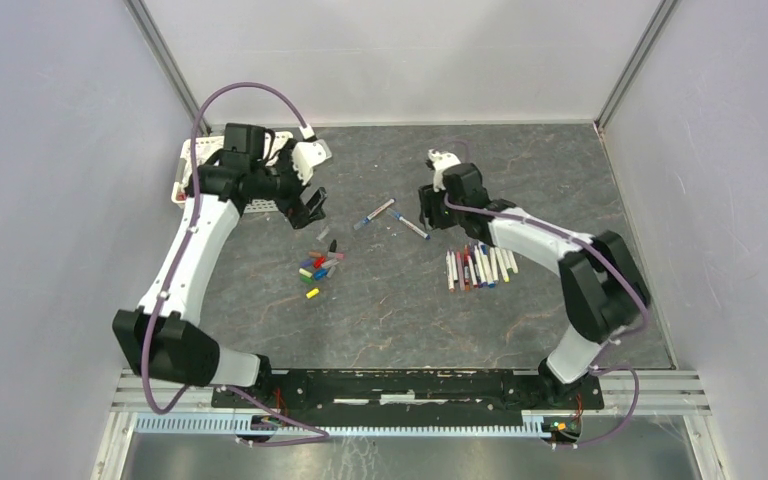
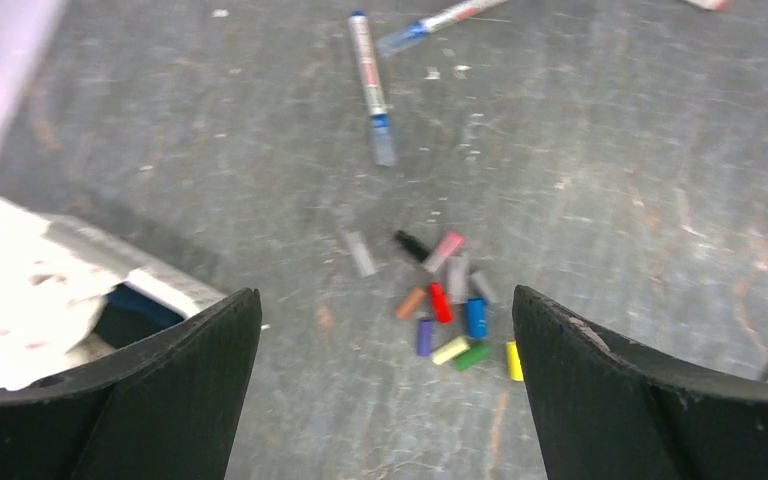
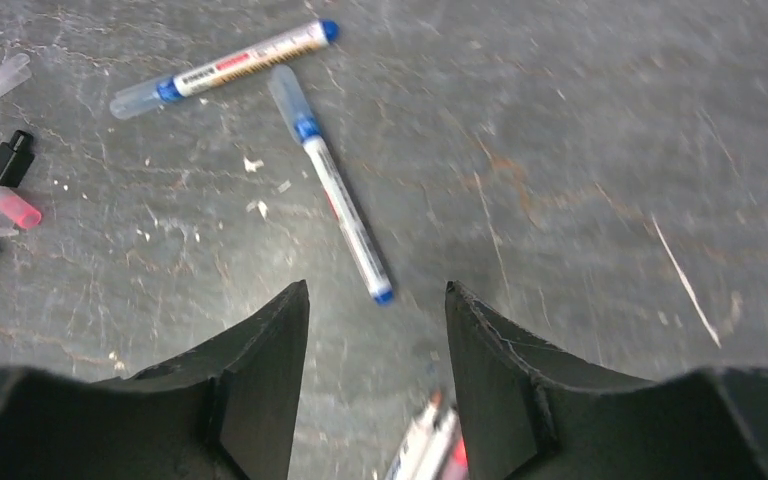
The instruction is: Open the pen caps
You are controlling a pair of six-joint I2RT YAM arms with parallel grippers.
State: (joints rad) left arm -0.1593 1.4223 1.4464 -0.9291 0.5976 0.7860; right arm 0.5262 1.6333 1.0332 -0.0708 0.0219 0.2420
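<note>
Sorted by stage: caps piled by wide-open left gripper, uncapped pens rowed, empty part-open right gripper at capped pens

- Pen caps: loose cluster, below left gripper.
- Pen pair: between left gripper and right gripper.
- Pen row: beside the right arm.

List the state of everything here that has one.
Left gripper: fingers open, empty.
Right gripper: fingers open, empty.
Two white marker pens with blue ends: capped, lying flat.
Row of white marker pens: lying side by side, caps unclear.
Small coloured plastic caps: off, loose in a cluster.
</note>
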